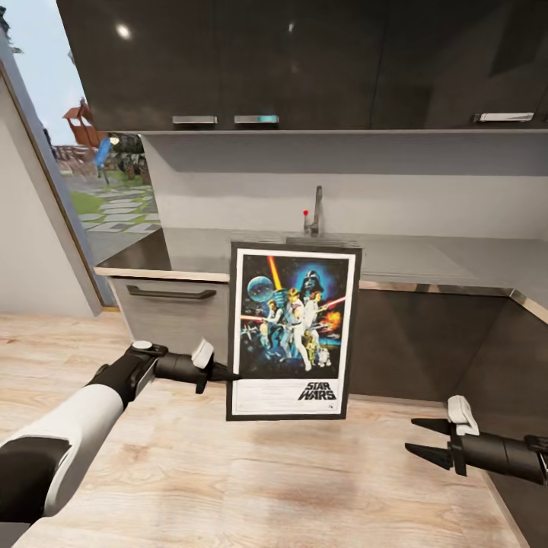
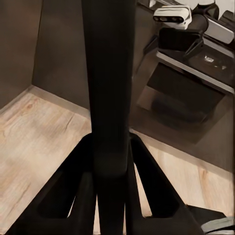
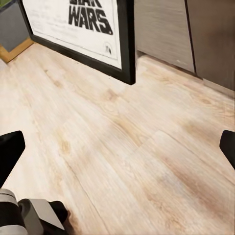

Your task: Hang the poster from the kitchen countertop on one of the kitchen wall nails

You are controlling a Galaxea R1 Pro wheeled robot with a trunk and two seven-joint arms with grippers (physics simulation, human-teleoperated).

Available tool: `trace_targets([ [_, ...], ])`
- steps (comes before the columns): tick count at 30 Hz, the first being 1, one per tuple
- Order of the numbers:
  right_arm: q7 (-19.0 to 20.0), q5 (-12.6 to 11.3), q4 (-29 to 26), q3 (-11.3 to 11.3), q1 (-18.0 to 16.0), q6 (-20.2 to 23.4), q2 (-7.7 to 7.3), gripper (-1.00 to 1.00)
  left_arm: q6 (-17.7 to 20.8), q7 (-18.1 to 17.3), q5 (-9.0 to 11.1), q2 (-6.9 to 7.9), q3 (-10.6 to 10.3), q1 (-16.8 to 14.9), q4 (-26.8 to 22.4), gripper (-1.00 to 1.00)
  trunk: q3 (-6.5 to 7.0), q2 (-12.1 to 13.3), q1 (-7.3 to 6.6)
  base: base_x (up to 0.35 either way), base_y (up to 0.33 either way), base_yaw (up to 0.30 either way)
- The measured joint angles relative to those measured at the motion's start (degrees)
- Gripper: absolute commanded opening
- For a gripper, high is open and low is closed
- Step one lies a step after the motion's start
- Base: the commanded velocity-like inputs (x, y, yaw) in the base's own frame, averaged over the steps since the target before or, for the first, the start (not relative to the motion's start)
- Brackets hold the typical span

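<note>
From the head view, the left gripper (image 1: 225,374) pinches the poster (image 1: 293,331) by its left edge, upright, clear of the table (image 1: 426,262); carry it level toward a nail. The right gripper (image 1: 426,440) hangs wide and empty. Left wrist: fingers (image 2: 147,186) clamp the frame. Right wrist: the poster's corner (image 3: 83,29) above floor (image 3: 122,147).
</note>
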Motion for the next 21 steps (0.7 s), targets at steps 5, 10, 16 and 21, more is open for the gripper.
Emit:
trace_targets([
  [5, 0.2, 0.0, 0.0, 1.6, 0.0, 0.1, 0.03, 1.0, -0.1, 0.0, 0.0, -0.12, -1.7, 0.0, -0.1, -1.0, 0.0, 0.0, 0.0, 0.0, 0.0, 0.0],
  [10, 0.9, -0.1, 0.0, 2.9, -0.1, 0.1, 0.02, 1.0, -0.1, 0.0, 0.1, -0.2, -2.2, 0.0, -0.4, -1.0, 0.0, 0.0, 0.0, 0.0, 0.0, 0.0],
  [16, 1.5, -1.4, 0.0, 4.3, -2.1, 2.7, -0.02, 1.0, -1.1, 0.0, 0.1, -0.3, -2.5, 0.0, -0.4, -1.0, 0.0, 0.0, 0.0, 0.0, 0.0, 0.0],
  [21, 1.5, -5.0, 0.3, 10.7, -4.7, 5.9, 0.11, 1.0, -2.1, 0.0, 0.1, -1.28, -2.6, 0.0, -0.4, -1.0, 0.0, 0.0, 0.0, 0.0, 0.0, 0.0],
])
